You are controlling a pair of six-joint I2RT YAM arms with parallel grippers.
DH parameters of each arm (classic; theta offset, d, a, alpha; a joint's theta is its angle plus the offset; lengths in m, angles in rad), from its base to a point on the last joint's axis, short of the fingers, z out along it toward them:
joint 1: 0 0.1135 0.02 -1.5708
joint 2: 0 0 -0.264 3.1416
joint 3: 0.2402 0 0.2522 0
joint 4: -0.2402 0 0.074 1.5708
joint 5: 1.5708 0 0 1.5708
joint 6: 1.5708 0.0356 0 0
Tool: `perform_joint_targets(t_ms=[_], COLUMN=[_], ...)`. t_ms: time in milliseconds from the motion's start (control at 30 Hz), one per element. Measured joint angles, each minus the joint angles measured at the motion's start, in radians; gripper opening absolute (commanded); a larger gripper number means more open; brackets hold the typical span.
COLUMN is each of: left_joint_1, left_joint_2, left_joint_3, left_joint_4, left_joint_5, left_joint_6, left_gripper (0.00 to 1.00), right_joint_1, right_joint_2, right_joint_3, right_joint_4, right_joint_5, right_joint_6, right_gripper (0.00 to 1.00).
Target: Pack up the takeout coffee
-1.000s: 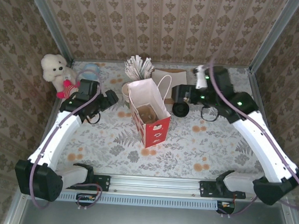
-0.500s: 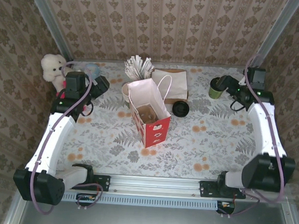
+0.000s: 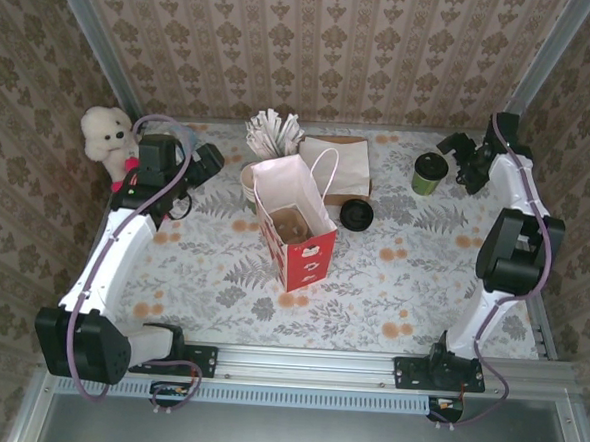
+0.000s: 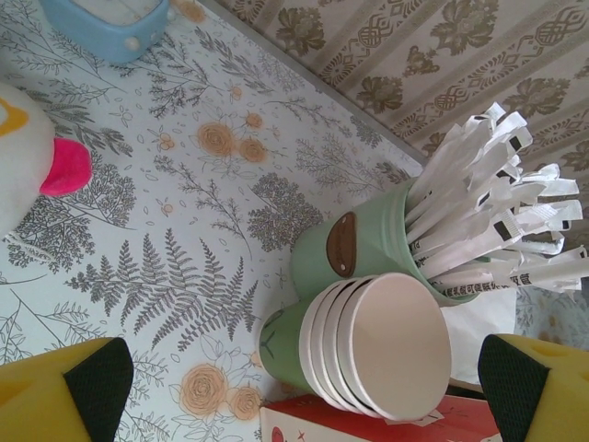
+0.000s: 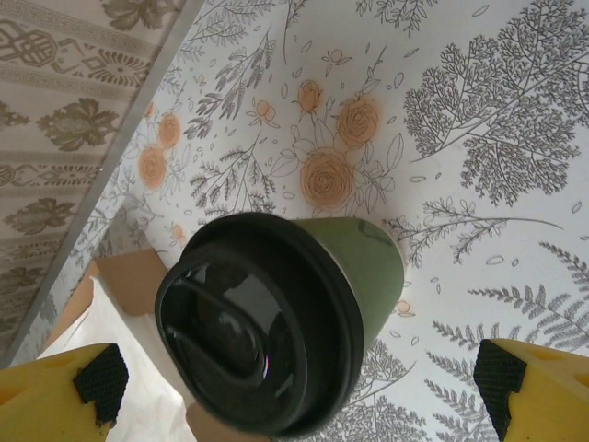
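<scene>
Now, my right gripper (image 5: 301,379) stands wide open, facing the takeout coffee (image 5: 276,313) without contact. My left gripper (image 4: 304,379), equally open, faces the stacked cups (image 4: 368,345).

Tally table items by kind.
Paper bag: 1, red-and-white
Open brown cardboard box: 1
Lidded dark green paper cup: 1
Stack of cream-lined cups: 1
Flat black lid: 1
Green pot of wrapped sticks: 1
White plush toys: 2
Blue tub: 1
Total: 9

The takeout coffee (image 3: 430,173) stands back right on the table (image 3: 391,287), the bag (image 3: 307,262) at centre (a lid (image 3: 356,214) just right of it), stacked cups (image 3: 246,181) behind its left.
</scene>
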Motion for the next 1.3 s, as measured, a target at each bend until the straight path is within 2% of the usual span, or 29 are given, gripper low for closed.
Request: perform_joint_targets(t_ms=[167, 333, 533, 933, 1300], left_joint_1=[0.0, 0.0, 0.0, 0.0, 0.0], left_joint_2=[0.0, 0.005, 0.027, 0.03, 0.03], left_joint_3=[0.0, 0.0, 0.0, 0.0, 0.0], left_joint_4=[-0.001, -0.008, -0.008, -0.009, -0.019], left_joint_5=[0.0, -0.004, -0.004, -0.015, -0.015], left_joint_6=[0.0, 0.0, 0.001, 0.012, 0.013], left_gripper=[1.0, 1.0, 1.0, 1.0, 1.0], right_joint_1=[0.03, 0.104, 0.166, 0.161, 0.165], right_joint_2=[0.099, 0.16, 0.201, 0.289, 0.31], right_joint_3=[0.153, 0.305, 0.412, 0.481, 0.501], right_joint_4=[-0.089, -0.195, -0.295, -0.407, -0.42], right_joint_5=[0.051, 0.167, 0.249, 0.293, 0.285], right_joint_6=[-0.036, -0.197, -0.376, -0.56, -0.594], right_gripper=[1.0, 1.0, 1.0, 1.0, 1.0])
